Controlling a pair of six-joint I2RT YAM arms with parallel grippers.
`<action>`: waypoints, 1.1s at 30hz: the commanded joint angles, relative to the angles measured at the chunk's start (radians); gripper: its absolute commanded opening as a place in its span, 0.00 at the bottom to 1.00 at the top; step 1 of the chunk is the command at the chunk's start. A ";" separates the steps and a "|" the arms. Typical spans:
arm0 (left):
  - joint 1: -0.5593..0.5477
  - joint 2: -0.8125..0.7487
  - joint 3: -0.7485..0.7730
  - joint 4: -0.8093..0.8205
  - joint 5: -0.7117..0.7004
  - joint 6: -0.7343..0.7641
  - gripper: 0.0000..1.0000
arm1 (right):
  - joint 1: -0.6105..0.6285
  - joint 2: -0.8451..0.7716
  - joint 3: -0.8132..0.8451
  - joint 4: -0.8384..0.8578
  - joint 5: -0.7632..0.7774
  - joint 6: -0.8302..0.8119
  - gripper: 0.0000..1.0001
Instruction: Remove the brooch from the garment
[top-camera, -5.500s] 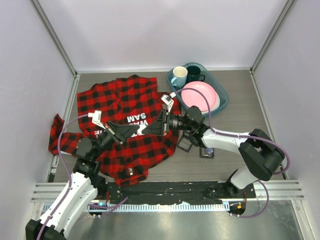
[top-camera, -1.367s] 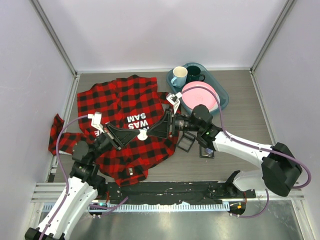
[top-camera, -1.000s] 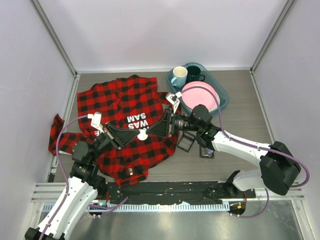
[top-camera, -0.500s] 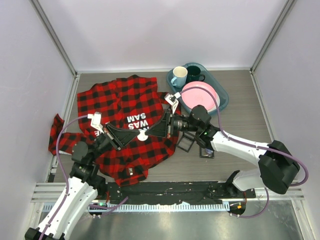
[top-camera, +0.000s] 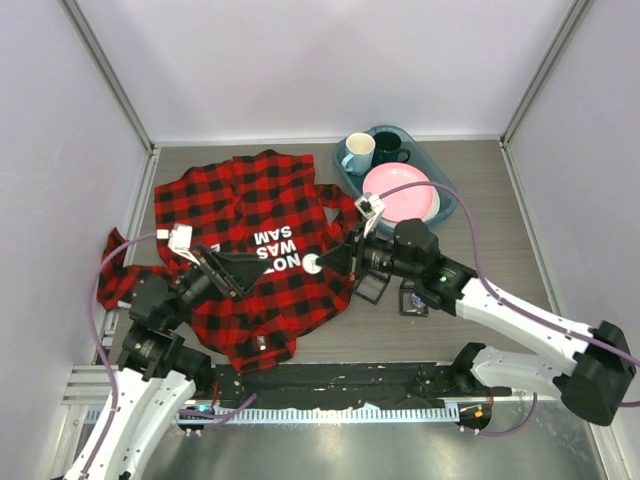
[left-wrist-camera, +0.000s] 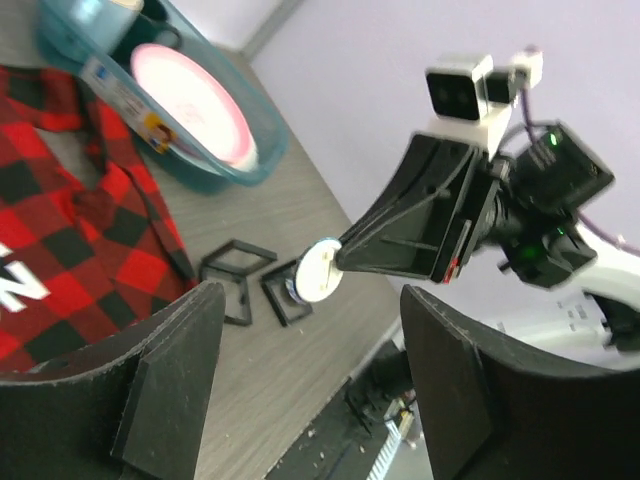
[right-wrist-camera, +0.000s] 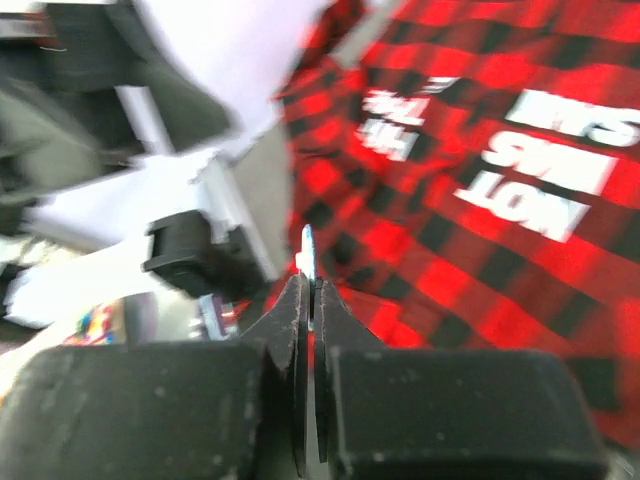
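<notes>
The garment (top-camera: 235, 215), a red-and-black checked shirt with white lettering, lies spread on the table's left half and fills the background of the right wrist view (right-wrist-camera: 480, 190). The brooch (top-camera: 311, 264), a small white disc, is pinched at the tip of my right gripper (top-camera: 322, 263) near the shirt's right edge. Edge-on, the brooch (right-wrist-camera: 308, 252) sticks up from the right gripper (right-wrist-camera: 309, 290). In the left wrist view the brooch (left-wrist-camera: 319, 270) hangs in the air, clear of the cloth. My left gripper (top-camera: 255, 265) stands open over the shirt, fingers (left-wrist-camera: 170, 380) wide apart and empty.
A teal tray (top-camera: 447, 205) at the back right holds a pink plate (top-camera: 400, 195), a white mug (top-camera: 358, 152) and a dark mug (top-camera: 388, 148). Two small black frames (top-camera: 370, 288) lie on the wood beside the shirt. Grey walls enclose the table.
The left gripper has let go of the brooch, opened wide and drawn back to the left. The right gripper has shut on the brooch and carried it to the right.
</notes>
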 joint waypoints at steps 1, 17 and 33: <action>-0.003 0.011 0.190 -0.429 -0.260 0.218 0.76 | 0.005 -0.106 0.023 -0.458 0.471 -0.203 0.01; -0.003 0.078 0.222 -0.498 -0.257 0.316 0.81 | 0.272 0.156 0.119 -0.839 1.156 -0.221 0.01; -0.003 0.034 0.185 -0.433 -0.191 0.295 0.82 | 0.312 0.418 0.205 -0.844 1.319 -0.307 0.01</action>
